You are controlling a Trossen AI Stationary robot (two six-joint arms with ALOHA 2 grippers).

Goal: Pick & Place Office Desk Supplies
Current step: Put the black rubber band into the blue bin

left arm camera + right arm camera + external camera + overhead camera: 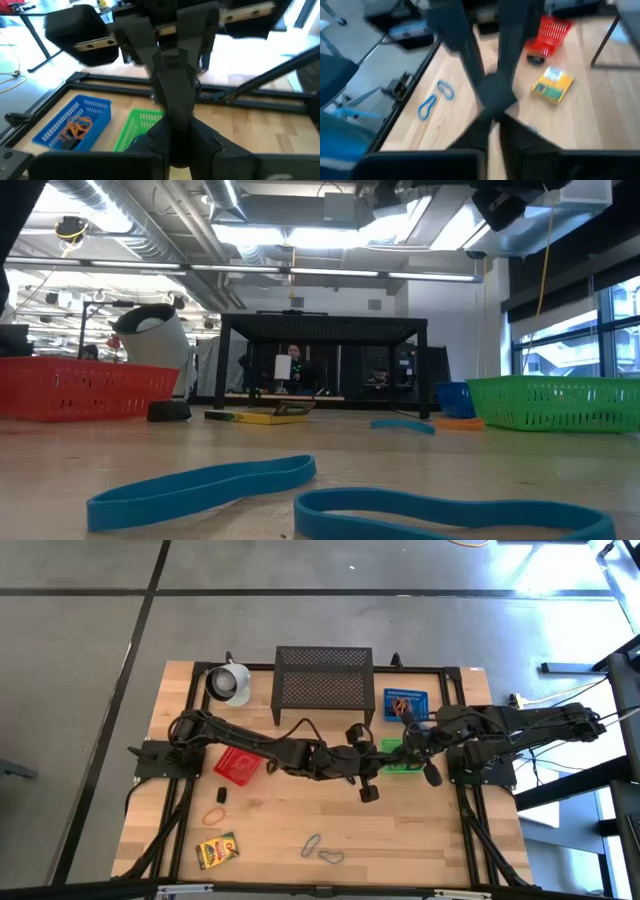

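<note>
The high view looks straight down on the whole wooden table [300, 810] from well above. The low view sits at table-top height on the near edge, facing level across to the black mesh shelf [322, 330] and the room behind, very near two blue loops [200, 485]. The left wrist view faces right, toward the blue basket [70, 125] and green basket [137, 127]. The right wrist view faces left, sharing the red basket [551, 34] with the high and low views.
</note>
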